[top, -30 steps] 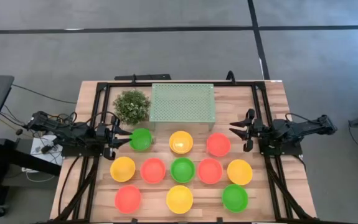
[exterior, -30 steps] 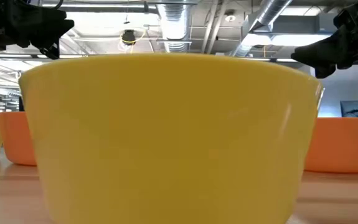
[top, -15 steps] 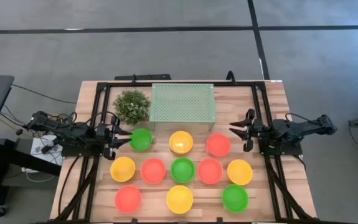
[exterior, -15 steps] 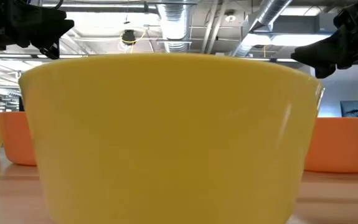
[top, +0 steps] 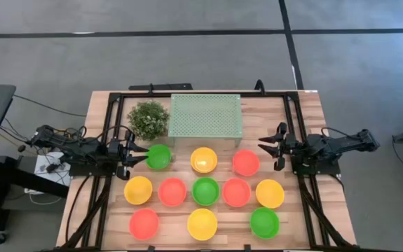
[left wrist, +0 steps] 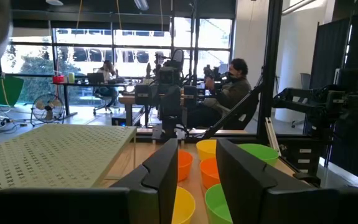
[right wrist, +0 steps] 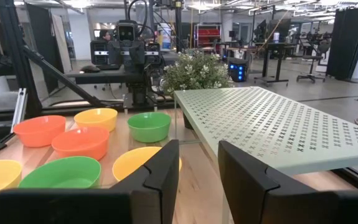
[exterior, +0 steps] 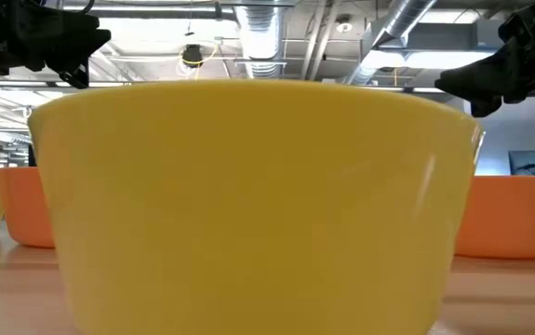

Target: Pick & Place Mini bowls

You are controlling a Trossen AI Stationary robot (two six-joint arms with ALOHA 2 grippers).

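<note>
Several mini bowls sit upright on the wooden table in three rows: green (top: pixel 158 156), yellow (top: pixel 203 159) and red-orange (top: pixel 245 162) in the far row, with more green, yellow and red-orange ones nearer. My left gripper (top: pixel 145 155) hovers open at the left, its fingertips beside the far-row green bowl. My right gripper (top: pixel 262 146) hovers open at the right, a little short of the far-row red-orange bowl. In the low view one yellow bowl (exterior: pixel 248 205) fills the picture.
A bushy green plant (top: pixel 148 118) and a pale green perforated tray (top: pixel 205 115) stand at the table's far side. A black frame (top: pixel 117 98) runs round the table. People sit at desks in the room beyond, in the left wrist view.
</note>
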